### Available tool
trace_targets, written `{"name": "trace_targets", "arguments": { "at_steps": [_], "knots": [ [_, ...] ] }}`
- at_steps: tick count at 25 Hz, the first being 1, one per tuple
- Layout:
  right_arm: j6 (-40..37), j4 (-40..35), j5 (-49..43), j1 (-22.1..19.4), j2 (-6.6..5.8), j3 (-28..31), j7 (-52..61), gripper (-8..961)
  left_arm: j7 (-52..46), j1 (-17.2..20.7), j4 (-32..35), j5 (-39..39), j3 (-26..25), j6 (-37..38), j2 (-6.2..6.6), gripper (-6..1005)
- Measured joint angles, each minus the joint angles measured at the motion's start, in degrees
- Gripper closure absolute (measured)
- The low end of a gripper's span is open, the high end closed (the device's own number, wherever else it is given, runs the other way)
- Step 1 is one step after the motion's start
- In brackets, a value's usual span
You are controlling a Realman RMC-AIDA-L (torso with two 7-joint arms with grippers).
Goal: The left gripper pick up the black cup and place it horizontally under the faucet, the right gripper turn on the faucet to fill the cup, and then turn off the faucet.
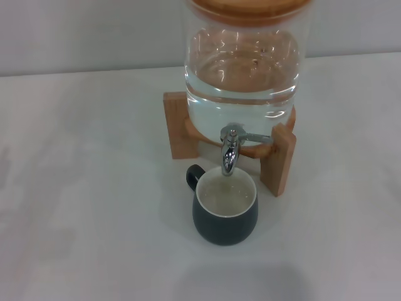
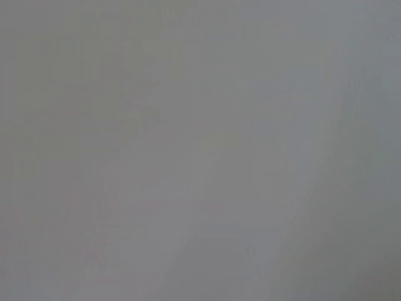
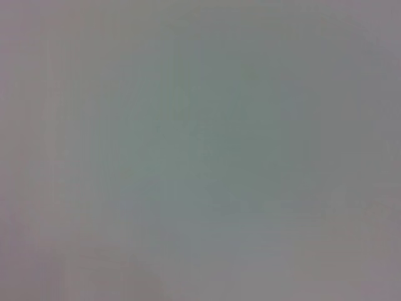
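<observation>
Upright on the counter point(image 1: 75, 188), the black cup point(image 1: 225, 213) stands directly under the faucet point(image 1: 230, 149); neither gripper's jaws are visible anywhere.

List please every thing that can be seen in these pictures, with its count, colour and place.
cup: one, dark blue-black with off-white inside, upright on the table under the tap, handle toward the back left
tap: one, shiny chrome, on the front of the jar, lever pointing to the right
jar: one, clear glass with water, on the stand
stand: one, light wood, under the jar
table: one, white
claws: none in view; both wrist pictures show only plain grey
</observation>
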Motion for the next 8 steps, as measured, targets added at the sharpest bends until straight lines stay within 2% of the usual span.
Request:
{"name": "trace_targets", "arguments": {
  "at_steps": [4, 8],
  "knots": [
    [-0.38, 5.1, 0.04, -0.03, 0.0, 4.81, -3.99, 128, 1.15, 0.22, -0.01, -2.0, 0.0, -0.03, 0.01, 408],
    [-1.32, 6.98, 0.04, -0.09, 0.03, 6.21, -6.04, 128, 2.17, 0.04, -0.32, -2.65, 0.0, -0.03, 0.01, 408]
  ]
}}
